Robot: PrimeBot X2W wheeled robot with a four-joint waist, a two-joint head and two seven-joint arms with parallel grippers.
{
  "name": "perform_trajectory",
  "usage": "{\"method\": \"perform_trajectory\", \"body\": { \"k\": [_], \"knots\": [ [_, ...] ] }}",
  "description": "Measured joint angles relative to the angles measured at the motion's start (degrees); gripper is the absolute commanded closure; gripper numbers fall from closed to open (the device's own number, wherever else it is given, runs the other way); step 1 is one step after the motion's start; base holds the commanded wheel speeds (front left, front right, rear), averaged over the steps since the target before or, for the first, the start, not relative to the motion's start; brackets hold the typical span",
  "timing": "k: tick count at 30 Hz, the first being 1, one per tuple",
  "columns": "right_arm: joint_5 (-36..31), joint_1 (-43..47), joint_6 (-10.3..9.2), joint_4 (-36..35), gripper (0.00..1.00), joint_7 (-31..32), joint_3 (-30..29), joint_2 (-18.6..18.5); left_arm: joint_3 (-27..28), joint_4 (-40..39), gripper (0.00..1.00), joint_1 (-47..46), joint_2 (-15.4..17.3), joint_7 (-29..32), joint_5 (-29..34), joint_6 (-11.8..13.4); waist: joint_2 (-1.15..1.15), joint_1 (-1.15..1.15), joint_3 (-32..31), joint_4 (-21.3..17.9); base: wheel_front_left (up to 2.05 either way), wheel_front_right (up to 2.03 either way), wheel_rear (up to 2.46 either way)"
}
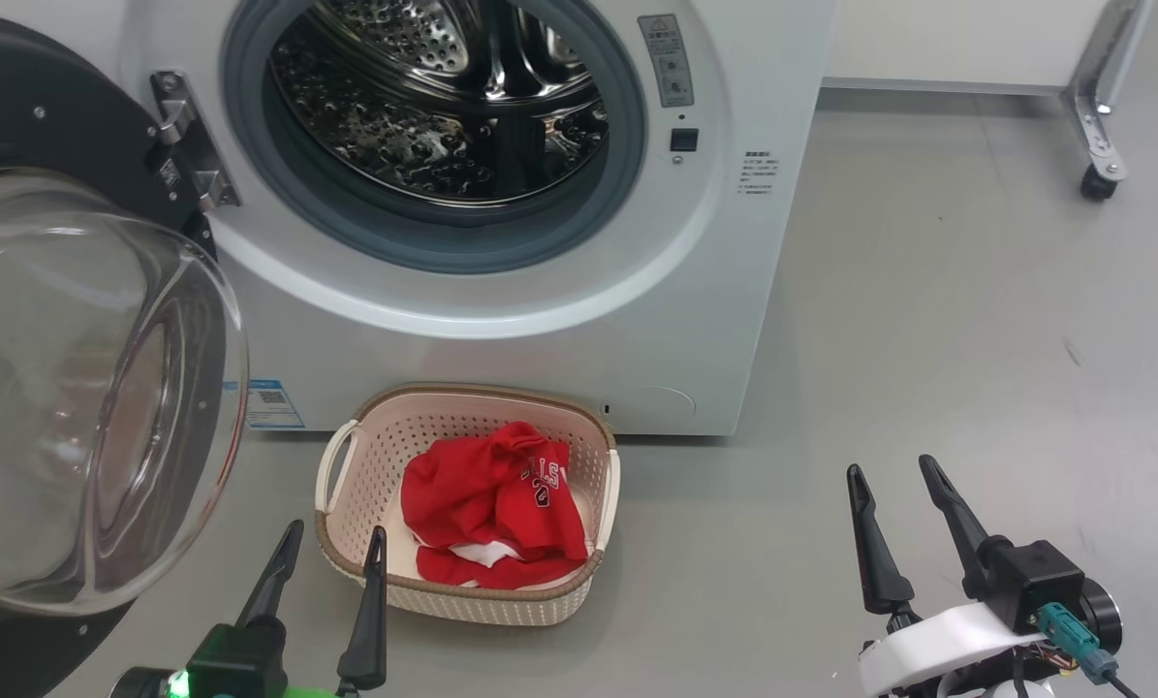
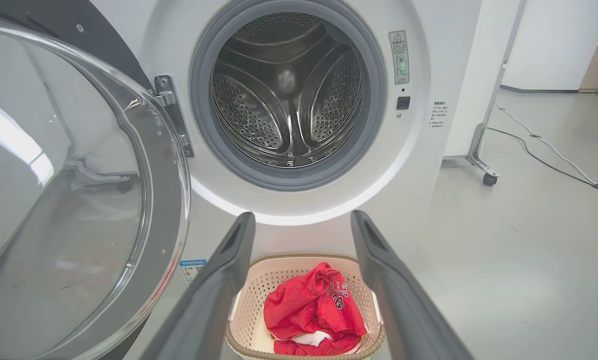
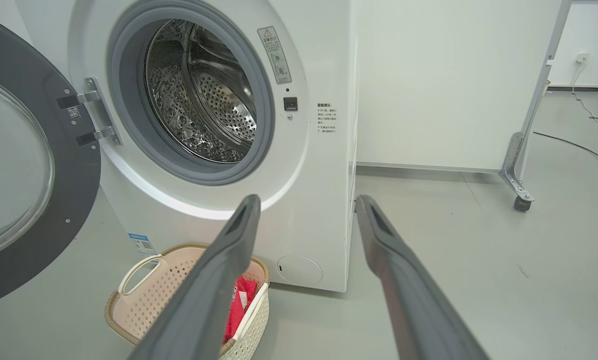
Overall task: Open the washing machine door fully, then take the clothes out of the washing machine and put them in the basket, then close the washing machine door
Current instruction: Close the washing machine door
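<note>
The white washing machine [image 1: 579, 320] stands ahead with its steel drum [image 2: 286, 90] bare inside. Its black door [image 1: 65, 388] with the glass bowl hangs wide open at the left. Red clothes [image 1: 491, 504] lie bunched in the cream basket [image 1: 341, 456] on the floor below the port. My left gripper [image 1: 334, 543] is open and empty, just left of the basket's near corner. To the basket's right, above bare floor, my right gripper [image 1: 893, 475] is open and empty too. In the wrist views the clothes [image 2: 311, 310] [image 3: 238, 305] sit in the basket [image 2: 273, 270] [image 3: 148, 285].
A white panel on a metal leg with a caster [image 1: 1097, 179] stands to the right of the machine. Cables [image 2: 544, 150] run over the grey floor farther right. The open door's glass bowl [image 2: 68, 190] bulges out close to my left arm.
</note>
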Motion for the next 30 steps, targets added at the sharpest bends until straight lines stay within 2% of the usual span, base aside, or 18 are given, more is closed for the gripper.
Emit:
{"method": "perform_trajectory", "body": {
  "k": [23, 30],
  "knots": [
    [-0.6, 0.0, 0.26, -0.2, 0.0, 0.0, 0.9, 0.0, 2.2, 0.5, 0.0, 0.0, -0.1, 0.5, 0.5, 1.3, 0.0, 0.0, 0.0, 16.7, 0.0, 0.0, 0.0],
    [-0.6, 0.0, 0.85, 0.3, 0.0, 0.0, 2.3, 0.0, 3.6, 0.7, 0.0, 0.2, -0.1, 0.7, 0.5, 1.5, 0.0, 0.0, -0.9, 20.4, 0.0, 0.0, 0.0]
  ]
}}
